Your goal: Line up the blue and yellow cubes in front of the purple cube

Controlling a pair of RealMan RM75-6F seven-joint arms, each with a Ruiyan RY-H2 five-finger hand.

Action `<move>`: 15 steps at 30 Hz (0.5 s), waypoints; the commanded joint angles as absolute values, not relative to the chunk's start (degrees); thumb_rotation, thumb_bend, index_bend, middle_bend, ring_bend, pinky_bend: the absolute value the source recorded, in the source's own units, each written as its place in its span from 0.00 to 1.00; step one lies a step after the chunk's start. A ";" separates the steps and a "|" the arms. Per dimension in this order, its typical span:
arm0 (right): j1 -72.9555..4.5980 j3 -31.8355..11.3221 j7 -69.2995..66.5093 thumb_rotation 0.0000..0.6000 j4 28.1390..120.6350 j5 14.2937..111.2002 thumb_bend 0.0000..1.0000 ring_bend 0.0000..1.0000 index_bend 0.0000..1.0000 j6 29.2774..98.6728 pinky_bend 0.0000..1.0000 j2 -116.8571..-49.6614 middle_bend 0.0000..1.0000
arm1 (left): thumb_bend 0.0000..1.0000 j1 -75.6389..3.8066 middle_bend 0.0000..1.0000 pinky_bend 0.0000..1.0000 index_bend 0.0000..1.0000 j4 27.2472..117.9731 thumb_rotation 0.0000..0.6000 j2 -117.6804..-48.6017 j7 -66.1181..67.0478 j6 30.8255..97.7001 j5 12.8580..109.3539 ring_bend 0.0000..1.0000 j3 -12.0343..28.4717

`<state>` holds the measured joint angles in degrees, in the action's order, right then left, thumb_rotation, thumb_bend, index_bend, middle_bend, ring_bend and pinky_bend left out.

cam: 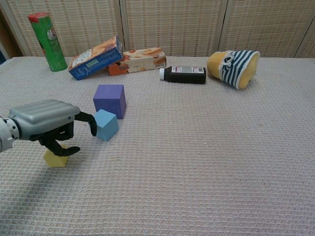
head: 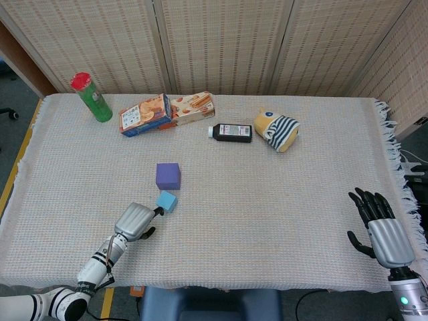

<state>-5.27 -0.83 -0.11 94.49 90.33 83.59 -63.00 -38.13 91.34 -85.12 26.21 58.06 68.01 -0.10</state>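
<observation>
The purple cube (head: 168, 176) (cam: 110, 100) stands left of the table's middle. Just in front of it, slightly turned, the blue cube (head: 167, 200) (cam: 107, 125) sits free. My left hand (head: 136, 221) (cam: 49, 123) hovers low at the front left, its fingers curved down and apart, one fingertip close to the blue cube. The yellow cube (cam: 55, 159) lies under that hand; the thumb overlaps its top in the chest view, and the head view hides it. My right hand (head: 381, 231) hovers at the front right edge with its fingers spread and nothing in it.
Along the back stand a green can (head: 91, 97) (cam: 48, 42), a blue snack box (head: 144, 114) (cam: 95, 57), an orange box (head: 192, 108) (cam: 138, 60), a dark bottle (head: 231, 132) (cam: 184, 74) and a striped yellow plush toy (head: 276, 130) (cam: 234, 66).
</observation>
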 commanded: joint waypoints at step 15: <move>-5.24 -1.01 -0.26 1.00 94.45 89.92 0.10 0.00 0.00 83.53 0.00 -62.89 0.00 | 0.37 -39.63 1.00 1.00 0.22 89.67 1.00 -86.95 29.04 54.37 64.80 1.00 0.75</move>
<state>-5.24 -1.01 -0.27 94.45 89.93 83.52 -62.89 -39.62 89.70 -86.91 29.05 54.37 64.80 0.72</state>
